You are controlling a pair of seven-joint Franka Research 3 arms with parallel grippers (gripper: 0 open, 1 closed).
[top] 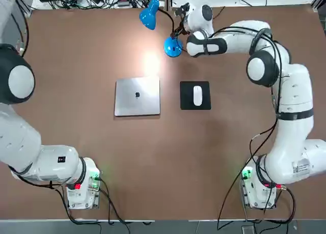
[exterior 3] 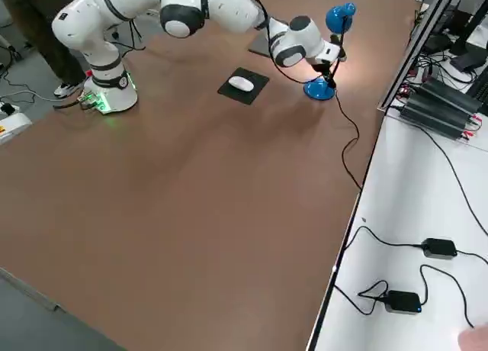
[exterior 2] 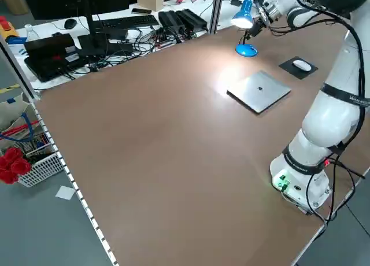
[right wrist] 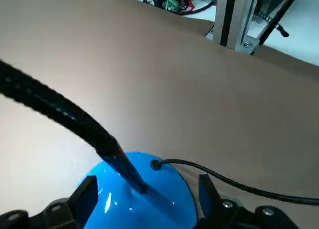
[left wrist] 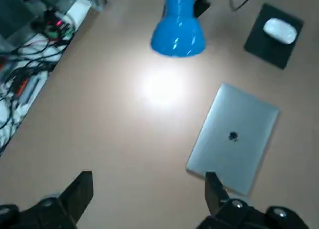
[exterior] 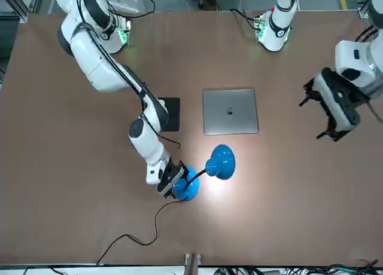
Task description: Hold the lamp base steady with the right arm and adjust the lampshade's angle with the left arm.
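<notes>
Two white robot arms are reaching over one brown table, and one lamp is standing near its far edge. Its round glossy blue base [right wrist: 149, 204] is resting on the tabletop [top: 147, 168], while its bright blue cone-shaped shade [top: 148, 19] is hanging on a bendy black neck [right wrist: 65, 112], glowing down onto the surface. The right gripper [right wrist: 148, 180] is hovering at the base, fingers spread wide on either side of it; whether they're touching it, I can't tell. The left gripper [left wrist: 149, 176] is hanging over the table's left side, wide open, holding nothing, well apart from the shade.

One silver laptop [top: 137, 96] is lying closed mid-table, beside one white mouse [top: 197, 95] sitting on one black pad [top: 186, 103]. Around the room, black cables [exterior 2: 124, 49] are tangling across a white desk, two black adapters [exterior 3: 439, 248] are lying on it, red flowers [exterior 2: 13, 165] are sitting by a white basket [exterior 2: 41, 169], and a person [exterior 3: 47, 34] is standing near the table.
</notes>
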